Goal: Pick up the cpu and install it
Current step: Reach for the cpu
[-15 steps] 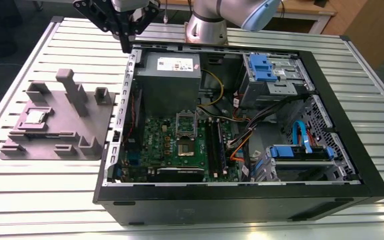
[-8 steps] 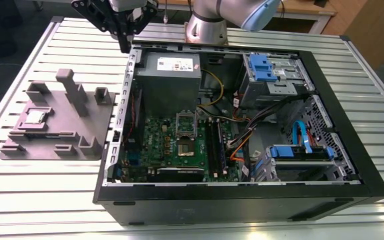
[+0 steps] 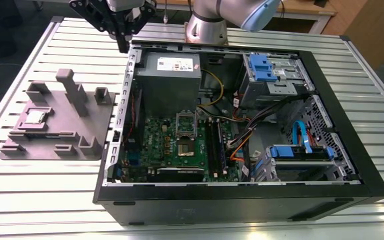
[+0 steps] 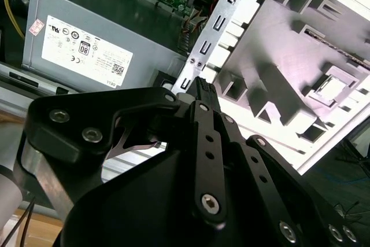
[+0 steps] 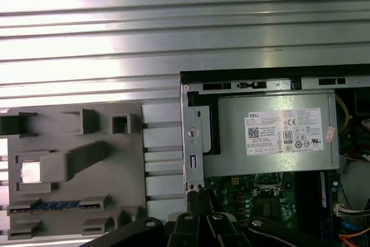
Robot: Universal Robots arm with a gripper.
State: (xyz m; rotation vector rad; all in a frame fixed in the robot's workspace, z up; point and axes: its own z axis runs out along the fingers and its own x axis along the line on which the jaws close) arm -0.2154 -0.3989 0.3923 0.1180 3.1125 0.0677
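The cpu [image 3: 35, 116] is a small shiny square chip lying flat in a pocket of the grey holder block [image 3: 65, 131] on the exterior view's left of the open computer case. It also shows in the first wrist view as the cpu [image 5: 30, 172] and in the second wrist view as the cpu [image 4: 330, 88]. My gripper [image 3: 122, 48] hangs above the case's far corner by the power supply [image 3: 168, 70], well away from the chip. In both wrist views the gripper [image 5: 198, 196] [image 4: 202, 87] has its fingers together and holds nothing. The socket [image 3: 186, 134] on the green board stands open.
The black case [image 3: 245, 200] lies on its side on a slatted metal table [image 3: 45, 200]. Inside are loose cables [image 3: 245, 135], blue drive brackets [image 3: 262, 67] and memory slots [image 3: 215, 145]. Upright posts [image 3: 68, 85] rise from the holder block. The arm's base [image 3: 205, 27] stands behind the case.
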